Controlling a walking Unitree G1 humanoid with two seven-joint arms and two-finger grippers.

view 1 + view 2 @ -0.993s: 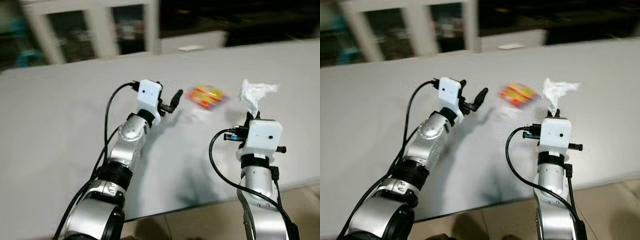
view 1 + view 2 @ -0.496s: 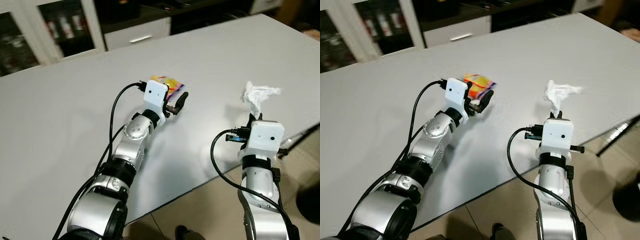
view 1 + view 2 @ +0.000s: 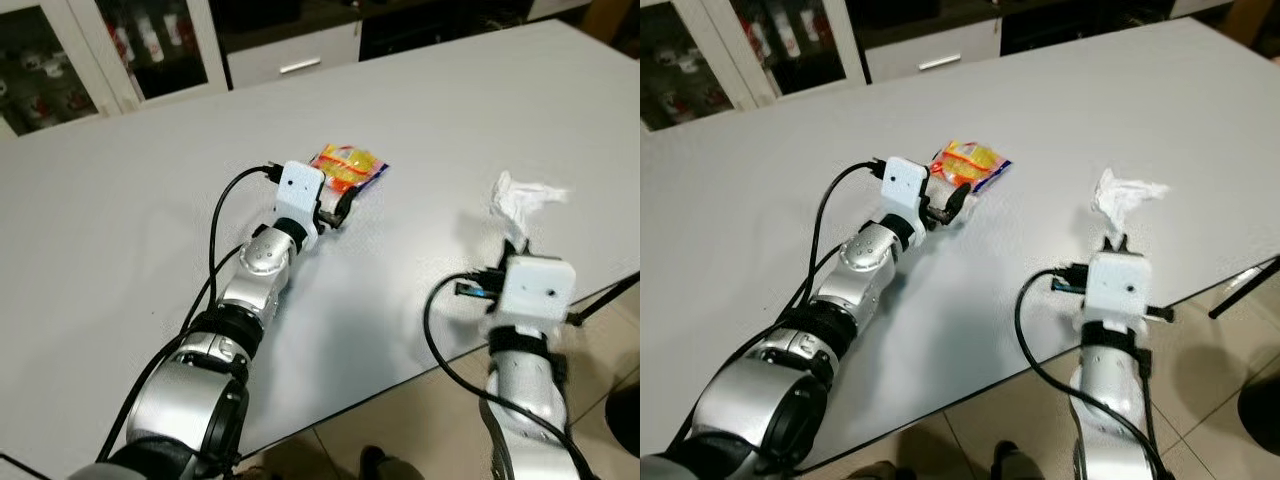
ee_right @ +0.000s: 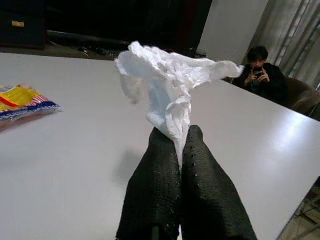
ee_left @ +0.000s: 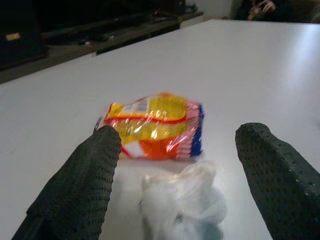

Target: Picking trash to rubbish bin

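While crinkly snack wrapper (image 5: pixel 154 126) lies flat, right hand (image 4: pixel 181 145) pinching crumpled tissue (image 4: pixel 167 92)

Reached the left gripper (image 5: pixel 175 165) forward across the desk (image 3: pixel 120 220) until the spread fingers (image 5: pixel 82 185) flanked a crumpled white tissue just short of the yellow-and-red snack wrapper (image 3: pixel 347 167), having started well short of it. Kept the right gripper (image 4: pixel 175 150), clamped on another crumpled white tissue (image 4: pixel 167 85), nearly in place.

Even indoor light, sharp head views, softer wrist views.
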